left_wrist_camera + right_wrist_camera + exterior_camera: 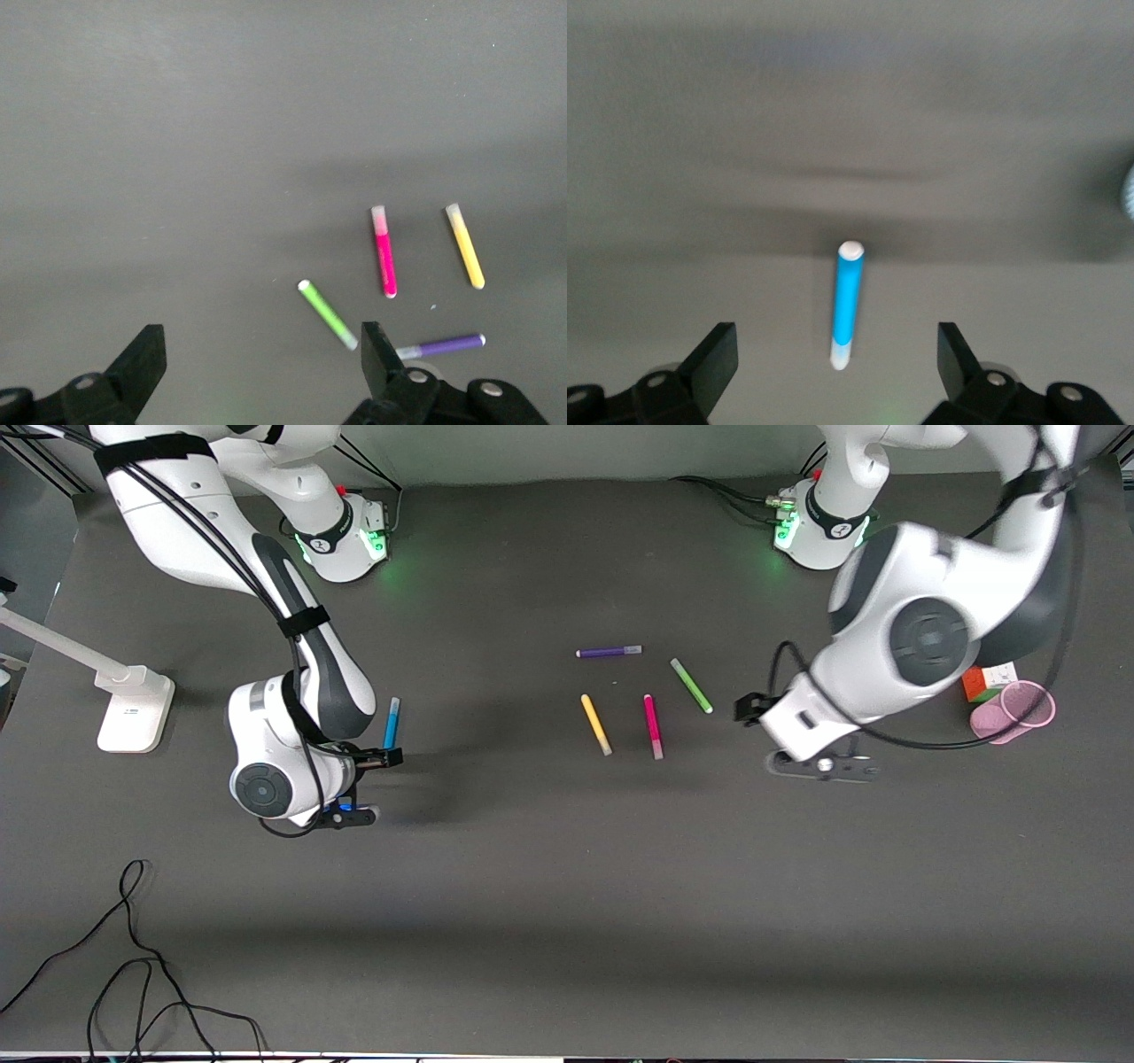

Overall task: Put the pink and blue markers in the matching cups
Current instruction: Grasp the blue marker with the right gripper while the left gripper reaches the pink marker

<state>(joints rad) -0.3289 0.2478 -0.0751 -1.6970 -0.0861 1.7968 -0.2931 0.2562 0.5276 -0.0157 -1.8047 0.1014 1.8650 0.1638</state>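
four pens lie loose in the middle of the dark table: a purple pen farthest from the front camera, a green pen slanting toward the left arm's end, a yellow pen, and beside that the pink marker, magenta with a pale greyish end pointing toward the front camera. none of them touch. at the left arm's end the pink cup lies tipped on its side, translucent, with a multicoloured cube just beside it; the left arm's bulk partly hides both. the blue marker lies alone toward the right arm's end, bright blue with a white tip, partly covered by the right arm in the front view. the right gripper hangs over it with fingers spread wide, empty. the left gripper hangs over bare table near the green pen, fingers also wide apart, holding nothing.
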